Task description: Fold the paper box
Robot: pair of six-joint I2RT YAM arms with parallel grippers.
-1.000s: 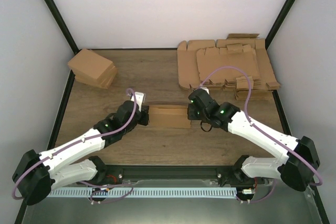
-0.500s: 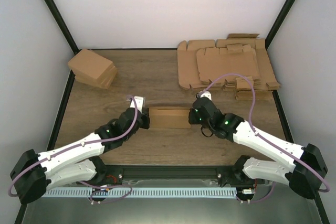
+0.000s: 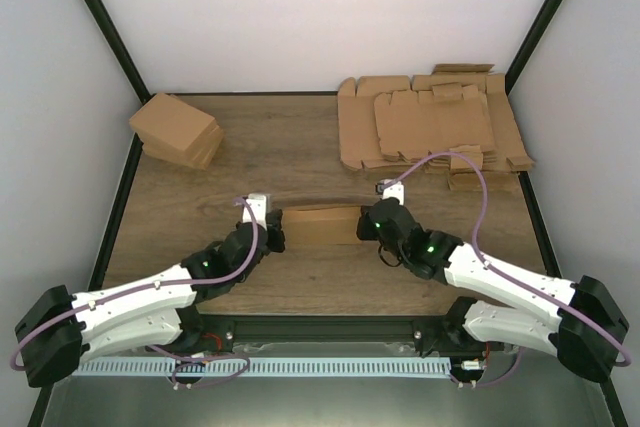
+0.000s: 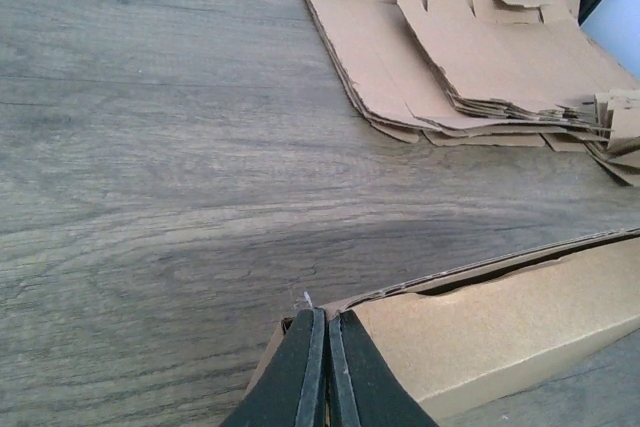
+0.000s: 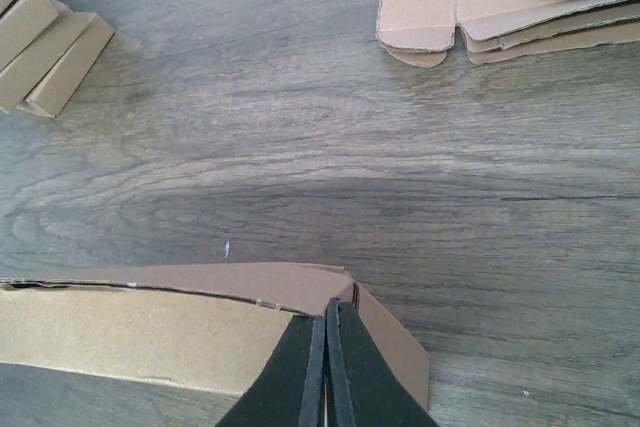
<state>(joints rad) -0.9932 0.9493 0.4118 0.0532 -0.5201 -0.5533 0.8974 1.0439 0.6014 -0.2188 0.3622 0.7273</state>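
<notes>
The paper box (image 3: 320, 226) lies in the middle of the table as a low, partly folded brown carton. My left gripper (image 3: 277, 233) is shut, and its tips (image 4: 326, 315) rest against the box's left end corner (image 4: 500, 327). At the opposite end my right gripper (image 3: 364, 227) is also shut, with its tips (image 5: 326, 304) on the right corner of the box (image 5: 150, 332). I see no cardboard between either pair of fingers. A top flap lies along the box with a thin gap under its edge.
A thick pile of flat cardboard sheets (image 3: 430, 127) lies at the back right, also seen in the left wrist view (image 4: 470, 57). Folded brown cartons (image 3: 178, 130) are stacked at the back left. Dark frame posts rise at both back corners.
Both arms have barely moved their grippers. The shut grippers stay at the box's two ends, and the box has not visibly moved.
</notes>
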